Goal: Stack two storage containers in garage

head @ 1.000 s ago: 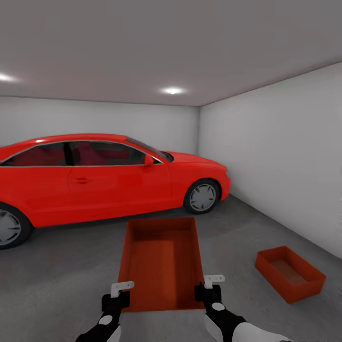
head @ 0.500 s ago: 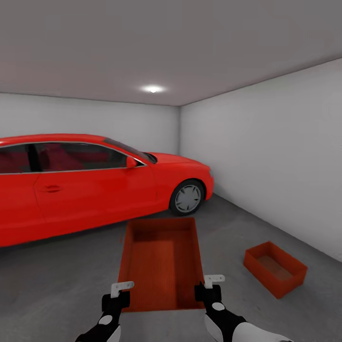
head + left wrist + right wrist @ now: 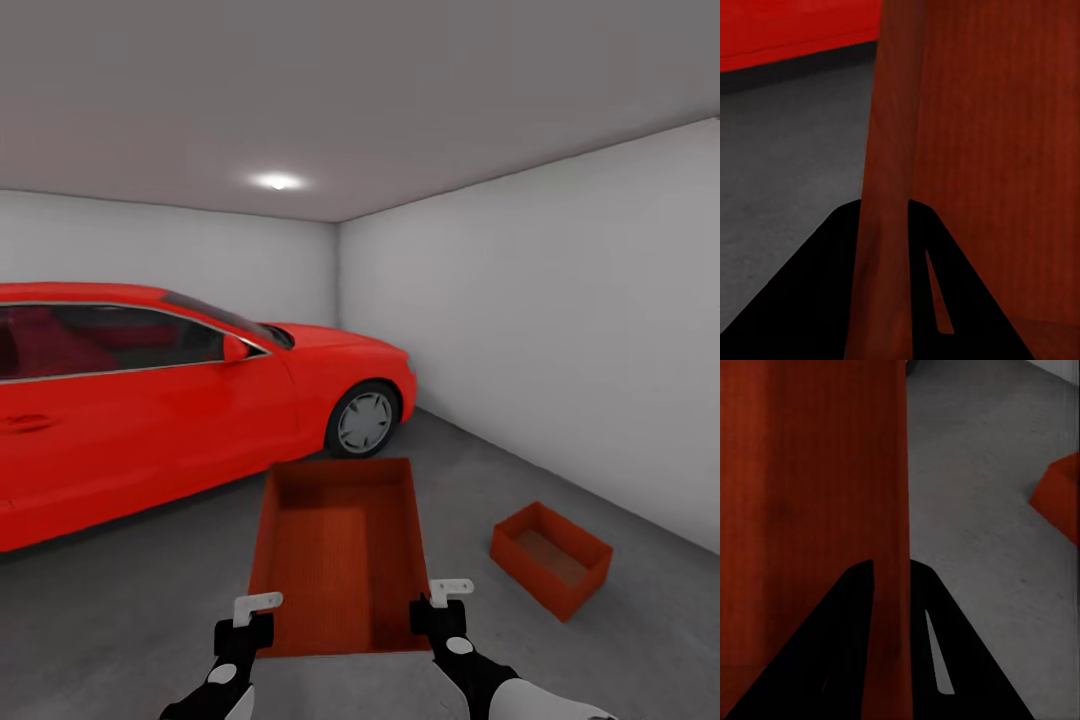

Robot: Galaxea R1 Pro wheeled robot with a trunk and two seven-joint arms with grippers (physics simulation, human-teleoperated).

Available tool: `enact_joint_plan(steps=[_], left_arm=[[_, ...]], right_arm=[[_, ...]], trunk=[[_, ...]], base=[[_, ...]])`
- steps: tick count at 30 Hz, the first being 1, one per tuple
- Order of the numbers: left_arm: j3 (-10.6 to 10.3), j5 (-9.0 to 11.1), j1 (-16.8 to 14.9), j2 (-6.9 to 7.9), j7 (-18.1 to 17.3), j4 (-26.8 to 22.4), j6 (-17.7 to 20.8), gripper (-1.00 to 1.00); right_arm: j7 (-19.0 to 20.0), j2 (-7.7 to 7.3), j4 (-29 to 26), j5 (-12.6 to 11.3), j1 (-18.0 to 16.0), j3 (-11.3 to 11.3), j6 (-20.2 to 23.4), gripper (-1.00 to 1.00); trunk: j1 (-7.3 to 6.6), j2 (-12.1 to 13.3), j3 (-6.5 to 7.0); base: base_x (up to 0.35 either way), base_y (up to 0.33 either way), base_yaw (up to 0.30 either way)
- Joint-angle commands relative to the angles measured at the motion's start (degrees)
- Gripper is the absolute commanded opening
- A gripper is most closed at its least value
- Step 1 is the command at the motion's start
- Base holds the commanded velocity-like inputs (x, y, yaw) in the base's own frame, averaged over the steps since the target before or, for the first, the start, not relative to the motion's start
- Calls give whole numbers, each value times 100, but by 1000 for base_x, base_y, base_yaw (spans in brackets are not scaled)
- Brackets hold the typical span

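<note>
While both wrist views show each gripper's fingers clamped astride the carried container's (image 3: pixel 340 550) walls, left gripper (image 3: pixel 252 610) and right gripper (image 3: pixel 442 596), the head view adds the second container (image 3: pixel 550 556) on the floor (image 3: pixel 130 620) off to the right gripper's side, red car (image 3: pixel 150 400) cut off.

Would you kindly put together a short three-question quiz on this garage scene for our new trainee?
1. True or false: the held container is gripped by both the left gripper and the right gripper.
2. Where is the second container? A) on the car B) on the floor, to the robot's right C) inside the held container
3. Fill in: each gripper's fingers straddle one side ____ of the held container.

Key: 1 true; 2 B; 3 wall
</note>
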Motion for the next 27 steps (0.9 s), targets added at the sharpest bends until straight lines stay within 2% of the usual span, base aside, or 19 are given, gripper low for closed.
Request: enact_joint_plan(steps=[1, 27], left_arm=[[71, -15, -2, -16, 20, 13, 6, -100], [73, -15, 0, -15, 20, 18, 7, -100]], right_arm=[[23, 5, -77, 48, -6, -109, 0, -100], [23, 2, -73, 48, -6, -109, 0, -100]], trunk=[[5, -6, -7], [5, -6, -7]], base=[[292, 235, -281], [292, 233, -281]])
